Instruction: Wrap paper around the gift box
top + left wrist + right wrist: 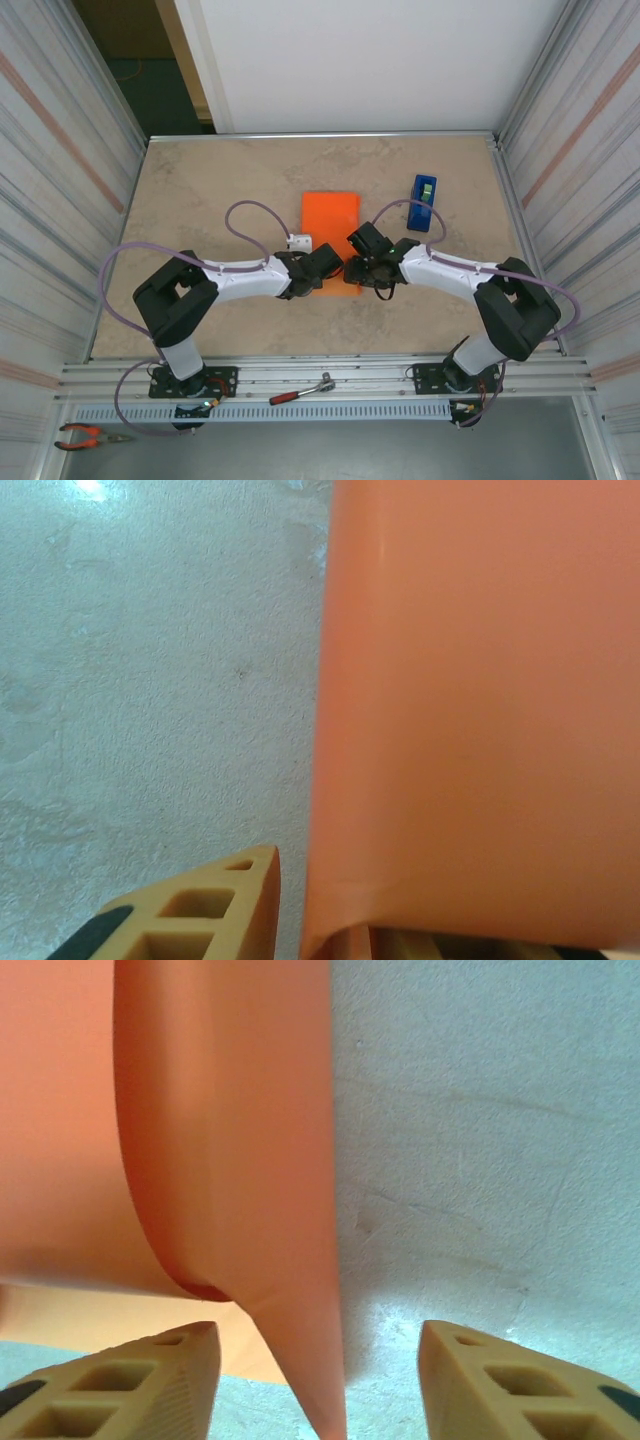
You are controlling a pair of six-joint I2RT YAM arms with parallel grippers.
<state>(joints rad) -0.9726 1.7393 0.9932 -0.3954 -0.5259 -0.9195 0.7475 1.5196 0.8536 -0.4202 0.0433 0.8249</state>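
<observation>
Where the room narrows to a booth, ribbed metal walls stand at either side, a plain white panel closes the back, and a dark opening shows at the far left.

Item: table, beige, mottled like stone, matte, bare over most of its top.

Item: paper, bright orange, at the middle of the table, folded into an upright oblong; its near end lies between the two hands, and what it covers is hidden.

Item: left hand, at the paper's near left edge. Its fingers stand slightly apart, one just beside the paper's edge, the other under the sheet.

Item: right hand, at the near right edge, fingers half open, a loose corner of paper hanging between them, touching neither.

Item: blue tape dispenser, right of the paper, apart from it.

Item: ratchet wrench, on the near rail.

Item: orange-handled pliers, at the near left corner.
</observation>
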